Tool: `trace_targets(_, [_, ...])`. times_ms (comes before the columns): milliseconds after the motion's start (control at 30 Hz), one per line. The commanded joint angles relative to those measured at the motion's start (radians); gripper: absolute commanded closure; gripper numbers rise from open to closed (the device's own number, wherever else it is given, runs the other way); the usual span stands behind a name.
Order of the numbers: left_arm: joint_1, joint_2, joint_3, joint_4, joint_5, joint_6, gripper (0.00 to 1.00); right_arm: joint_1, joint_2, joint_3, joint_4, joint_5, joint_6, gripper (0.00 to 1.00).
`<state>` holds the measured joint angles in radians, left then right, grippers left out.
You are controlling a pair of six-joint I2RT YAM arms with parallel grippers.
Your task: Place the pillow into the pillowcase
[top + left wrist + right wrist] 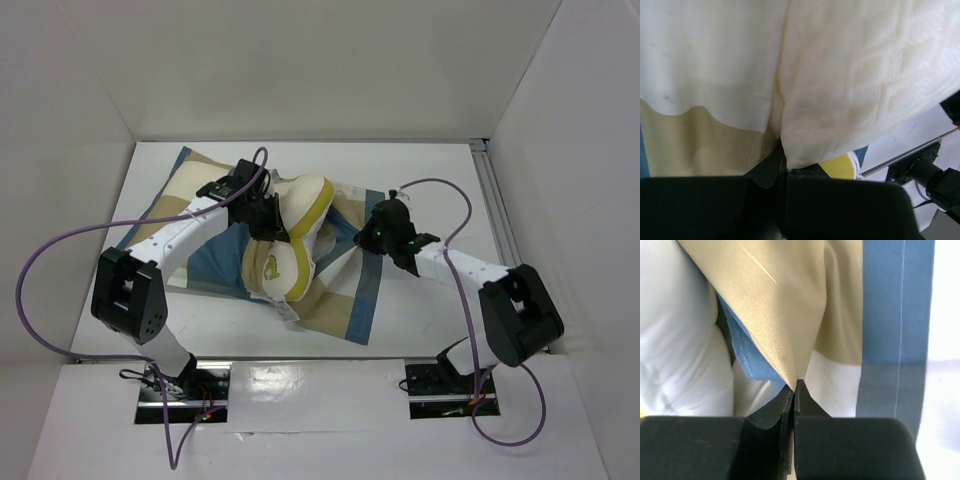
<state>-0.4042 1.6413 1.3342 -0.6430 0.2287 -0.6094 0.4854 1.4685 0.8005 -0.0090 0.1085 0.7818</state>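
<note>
The cream pillow (290, 232) with yellow piping lies bunched and tilted on the checked pillowcase (345, 295) in the middle of the table. My left gripper (262, 215) is shut on the pillow's edge; the left wrist view shows the cream knit pillow (860, 75) pinched between the jaws, with the pillowcase (695, 140) beside it. My right gripper (368, 238) is shut on a raised fold of the pillowcase (790, 305); the pillow (675, 340) shows white at the left of that view.
White walls close in the table on three sides. A metal rail (492, 195) runs along the right edge. Purple cables (40, 270) loop off both arms. The arm bases (185, 385) stand at the near edge.
</note>
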Motion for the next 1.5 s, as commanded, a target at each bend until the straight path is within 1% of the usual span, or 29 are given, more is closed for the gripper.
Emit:
trace_targets(0, [0.042, -0.005, -0.067, -0.119, -0.140, 0.065, 1.00, -0.111, -0.080, -0.093, 0.095, 0.036, 0.043, 1.00])
trace_targets(67, [0.030, 0.008, -0.067, -0.119, -0.150, 0.065, 1.00, -0.111, -0.080, -0.084, 0.095, 0.010, 0.043, 1.00])
trace_targets(133, [0.010, 0.008, -0.035, -0.129, -0.150, 0.074, 1.00, -0.111, -0.071, -0.075, 0.070, 0.000, 0.043, 1.00])
trace_targets(200, [-0.041, 0.018, 0.049, -0.177, -0.175, 0.092, 1.00, -0.111, -0.092, -0.075, 0.082, -0.010, 0.027, 1.00])
trace_targets(233, [-0.056, 0.032, 0.086, -0.196, -0.175, 0.092, 0.97, -0.111, -0.093, -0.060, 0.083, -0.010, 0.017, 1.00])
trace_targets(267, [-0.082, 0.032, 0.161, -0.210, -0.175, 0.103, 0.79, -0.111, -0.093, -0.038, 0.083, -0.019, -0.004, 1.00])
trace_targets(300, [-0.096, 0.032, 0.195, -0.219, -0.175, 0.103, 0.64, -0.111, -0.093, -0.023, 0.069, -0.020, -0.016, 1.00])
trace_targets(367, [-0.143, 0.032, 0.293, -0.228, -0.196, 0.103, 0.28, -0.102, -0.082, 0.003, 0.049, -0.020, -0.038, 1.00])
trace_targets(400, [-0.160, 0.032, 0.324, -0.228, -0.206, 0.114, 0.17, -0.090, -0.071, 0.014, 0.040, -0.020, -0.058, 1.00])
trace_targets(433, [-0.174, 0.050, 0.380, -0.228, -0.224, 0.114, 0.01, -0.076, -0.071, 0.026, 0.040, -0.020, -0.058, 1.00])
trace_targets(467, [-0.194, 0.064, 0.407, -0.228, -0.233, 0.114, 0.00, -0.076, -0.071, 0.026, 0.040, -0.020, -0.058, 1.00])
trace_targets(533, [-0.194, 0.100, 0.454, -0.218, -0.233, 0.090, 0.00, -0.067, -0.071, 0.026, 0.040, -0.020, -0.058, 1.00])
trace_targets(567, [-0.203, 0.123, 0.505, -0.218, -0.233, 0.080, 0.00, -0.067, -0.071, 0.026, 0.040, -0.020, -0.058, 1.00])
trace_targets(800, [-0.268, 0.324, 0.677, -0.173, -0.275, 0.027, 0.00, -0.057, -0.071, 0.006, 0.072, -0.043, -0.047, 1.00])
trace_targets(967, [-0.268, 0.490, 0.802, -0.164, -0.285, -0.018, 0.01, -0.048, -0.071, -0.003, 0.072, -0.043, -0.047, 1.00])
trace_targets(1000, [-0.280, 0.511, 0.838, -0.164, -0.314, -0.018, 0.01, -0.048, -0.071, -0.003, 0.072, -0.043, -0.047, 1.00])
trace_targets(1133, [-0.289, 0.581, 0.875, -0.176, -0.315, -0.018, 0.00, -0.048, -0.080, -0.003, 0.072, -0.043, -0.047, 1.00])
trace_targets(1167, [-0.301, 0.595, 0.856, -0.176, -0.324, -0.009, 0.08, -0.048, -0.080, -0.003, 0.063, -0.043, -0.047, 1.00])
trace_targets(1200, [-0.301, 0.595, 0.846, -0.187, -0.324, 0.003, 0.20, -0.048, -0.080, -0.003, 0.063, -0.043, -0.047, 1.00])
trace_targets(1233, [-0.301, 0.607, 0.835, -0.187, -0.324, 0.003, 0.41, -0.048, -0.080, -0.003, 0.063, -0.043, -0.047, 1.00])
trace_targets(1267, [-0.301, 0.608, 0.826, -0.196, -0.313, 0.003, 0.95, -0.048, -0.089, -0.003, 0.063, -0.043, -0.047, 1.00])
trace_targets(1300, [-0.301, 0.620, 0.809, -0.225, -0.299, 0.003, 1.00, -0.048, -0.089, -0.003, 0.063, -0.043, -0.047, 1.00])
trace_targets(1400, [-0.301, 0.579, 0.714, -0.236, -0.311, -0.006, 1.00, -0.048, -0.089, -0.003, 0.063, -0.032, -0.047, 1.00])
trace_targets(1433, [-0.301, 0.546, 0.594, -0.236, -0.312, -0.006, 1.00, -0.062, -0.089, 0.009, 0.063, -0.032, -0.047, 1.00])
trace_targets(1467, [-0.301, 0.481, 0.535, -0.219, -0.321, 0.023, 1.00, -0.079, -0.089, 0.009, 0.063, -0.032, -0.059, 1.00])
